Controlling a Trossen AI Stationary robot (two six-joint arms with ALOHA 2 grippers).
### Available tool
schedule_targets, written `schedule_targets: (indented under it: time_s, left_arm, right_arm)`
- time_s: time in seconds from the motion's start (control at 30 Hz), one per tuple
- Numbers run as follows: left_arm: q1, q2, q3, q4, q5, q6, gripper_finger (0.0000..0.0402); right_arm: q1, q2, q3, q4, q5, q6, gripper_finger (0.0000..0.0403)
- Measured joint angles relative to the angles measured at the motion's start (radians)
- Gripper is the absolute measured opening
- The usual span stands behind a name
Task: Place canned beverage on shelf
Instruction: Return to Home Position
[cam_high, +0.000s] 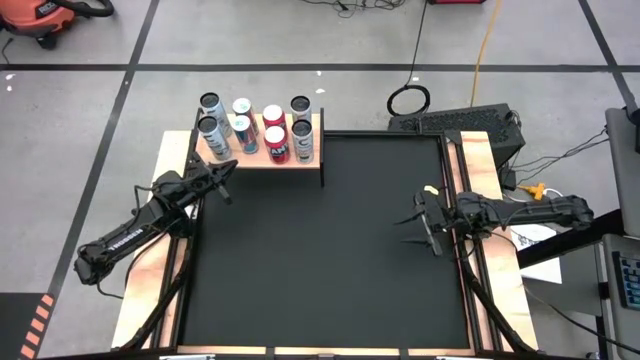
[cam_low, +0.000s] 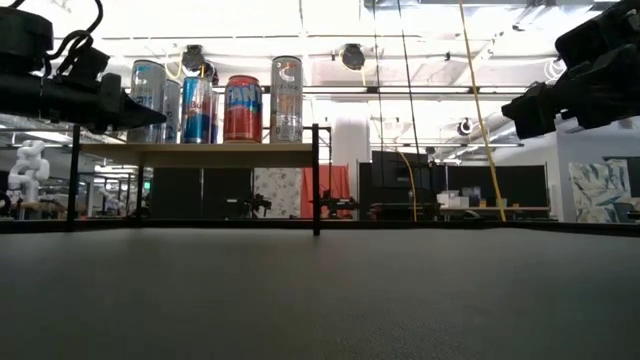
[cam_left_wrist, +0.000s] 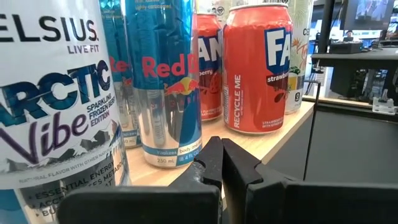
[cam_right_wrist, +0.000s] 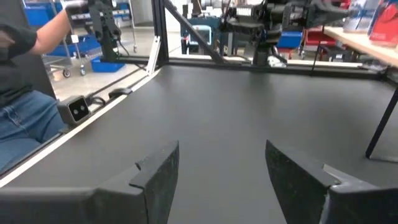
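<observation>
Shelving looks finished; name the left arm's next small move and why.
Probably draw the left gripper straight back from the shelf: its fingers are shut, empty, tips near the eight cans standing there. The right gripper hangs open over the mat.

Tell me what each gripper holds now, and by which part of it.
Nothing is held. The left gripper is shut and empty, close to the shelf; the right gripper is open and empty above the black mat.
</observation>
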Motion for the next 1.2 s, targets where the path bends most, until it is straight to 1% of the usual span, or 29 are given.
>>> schedule_targets:
  time_s: [0.37, 0.5, 0.73, 1.2]
  left_arm:
    - [0.000, -0.002, 0.000, 0.000, 0.000, 0.001, 0.0002]
    - [0.000, -0.002, -0.001, 0.000, 0.000, 0.001, 0.0002]
    - [0.000, -0.003, -0.001, 0.000, 0.000, 0.001, 0.0002]
    - [0.000, -0.003, -0.002, 0.000, 0.000, 0.001, 0.0002]
  right_arm:
    - [0.000, -0.125, 0.000, 0.000, 0.000, 0.000, 0.0219]
    - [0.000, -0.152, 0.000, 0.000, 0.000, 0.000, 0.0219]
    - [0.000, -0.177, -0.008, 0.002, 0.000, 0.000, 0.0219]
    - [0.000, -0.178, -0.008, -0.003, 0.000, 0.000, 0.0219]
